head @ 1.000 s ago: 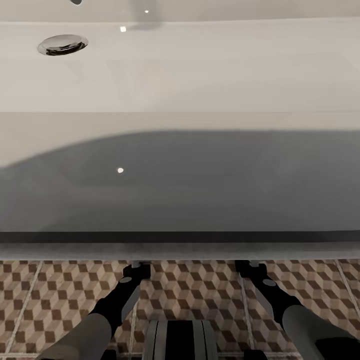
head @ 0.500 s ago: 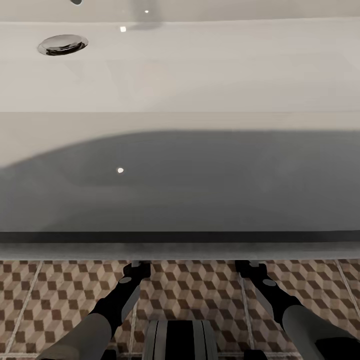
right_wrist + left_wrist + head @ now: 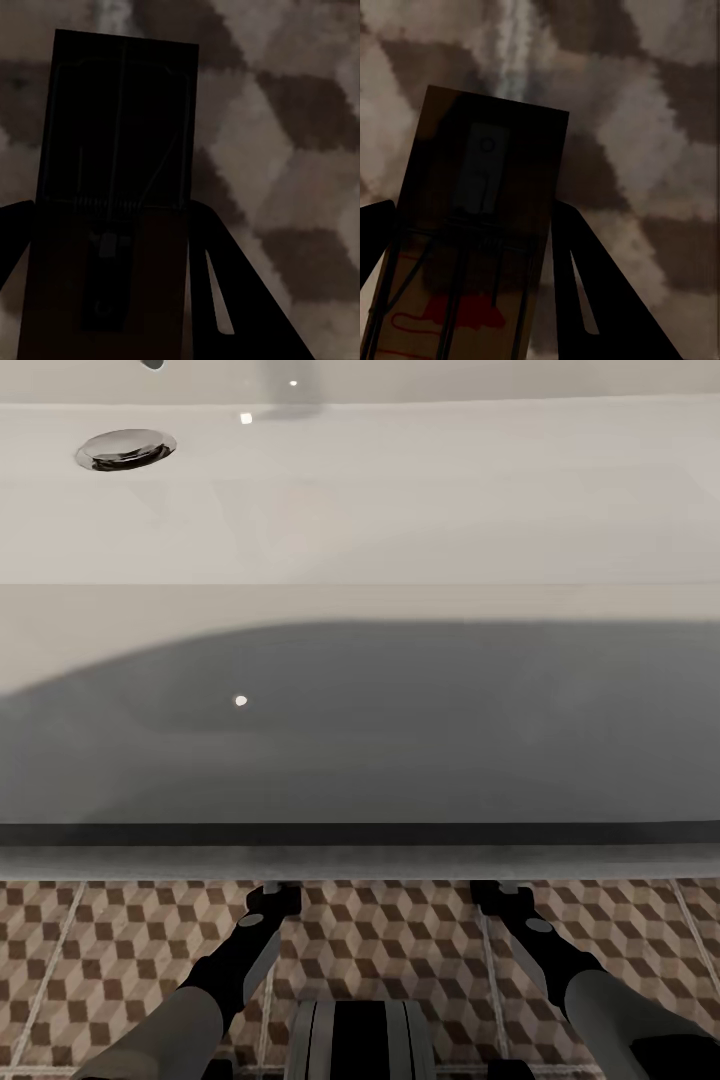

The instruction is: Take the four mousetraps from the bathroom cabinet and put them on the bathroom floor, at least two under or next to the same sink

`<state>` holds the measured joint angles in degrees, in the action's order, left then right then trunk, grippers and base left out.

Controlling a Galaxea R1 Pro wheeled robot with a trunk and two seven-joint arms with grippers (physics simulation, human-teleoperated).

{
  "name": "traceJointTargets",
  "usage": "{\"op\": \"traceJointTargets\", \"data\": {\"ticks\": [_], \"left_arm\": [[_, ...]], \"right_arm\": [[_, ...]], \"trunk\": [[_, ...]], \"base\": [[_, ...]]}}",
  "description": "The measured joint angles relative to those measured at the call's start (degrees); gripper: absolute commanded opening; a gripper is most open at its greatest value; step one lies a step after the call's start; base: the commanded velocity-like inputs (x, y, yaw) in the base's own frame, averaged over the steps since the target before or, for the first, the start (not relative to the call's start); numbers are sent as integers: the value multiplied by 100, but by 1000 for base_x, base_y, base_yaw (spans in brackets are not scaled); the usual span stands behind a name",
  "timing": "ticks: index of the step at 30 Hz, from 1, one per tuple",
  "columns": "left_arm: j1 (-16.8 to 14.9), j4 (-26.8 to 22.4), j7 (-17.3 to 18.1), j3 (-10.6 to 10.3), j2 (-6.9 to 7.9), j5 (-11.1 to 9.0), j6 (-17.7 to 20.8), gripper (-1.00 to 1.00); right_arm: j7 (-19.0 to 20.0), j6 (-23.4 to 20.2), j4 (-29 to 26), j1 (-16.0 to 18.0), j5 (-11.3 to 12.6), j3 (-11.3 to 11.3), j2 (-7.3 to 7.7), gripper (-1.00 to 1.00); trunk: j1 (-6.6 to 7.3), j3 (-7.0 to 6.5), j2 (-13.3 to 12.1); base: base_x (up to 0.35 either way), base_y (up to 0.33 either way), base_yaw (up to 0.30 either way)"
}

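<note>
Both arms reach under the sink (image 3: 360,500) at 12 o'clock. Left hand (image 3: 465,300) pinches a mousetrap (image 3: 472,232), right hand (image 3: 105,292) another mousetrap (image 3: 112,195), w/ the bathroom floor (image 3: 660,112) close. Risk: releasing tilted, traps flip or skid.

The sink (image 3: 360,510) juts out over both arms, its front edge roofing the space where they reach under. Below it the floor (image 3: 120,950) lies open between and beside the arms. Each mousetrap (image 3: 472,232) (image 3: 112,202) fills the gap between its jaws, floor just beyond.
</note>
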<state>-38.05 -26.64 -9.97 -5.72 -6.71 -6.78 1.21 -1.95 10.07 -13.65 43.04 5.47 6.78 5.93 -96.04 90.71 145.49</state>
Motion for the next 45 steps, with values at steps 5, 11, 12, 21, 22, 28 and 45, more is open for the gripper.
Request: {"op": "traceJointTargets", "data": {"ticks": [5, 11, 12, 21, 22, 28, 45], "left_arm": [[0, -1, 7, -2, -2, -1, -5, -100], [0, -1, 9, -2, -3, -2, -12, -100], [0, -1, 9, -2, -3, -2, -12, -100], [0, -10, 9, -4, 8, -8, -26, -100], [0, -13, 9, -4, 5, -9, -27, -100], [0, -16, 17, -3, -2, -10, -86, -100], [1, -26, 17, -4, 7, -10, -251, -100]], "right_arm": [[0, 1, -1, 0, -5, -5, 1, -100], [0, 2, -2, 0, -11, -6, 2, -100], [0, 2, -2, 0, -12, -6, 2, -100], [0, 11, -2, 0, -24, -6, 2, -100], [0, 19, -2, 0, -23, -8, 2, -100], [0, 41, -2, 0, -22, -9, 2, -100], [0, 51, -34, 0, -17, -20, 2, -100]], "trunk": [[0, 0, 0], [0, 0, 0], [0, 0, 0], [0, 0, 0], [0, 0, 0], [0, 0, 0], [0, 0, 0]], "base": [[0, 0, 0], [0, 0, 0], [0, 0, 0], [0, 0, 0], [0, 0, 0], [0, 0, 0], [0, 0, 0]]}}
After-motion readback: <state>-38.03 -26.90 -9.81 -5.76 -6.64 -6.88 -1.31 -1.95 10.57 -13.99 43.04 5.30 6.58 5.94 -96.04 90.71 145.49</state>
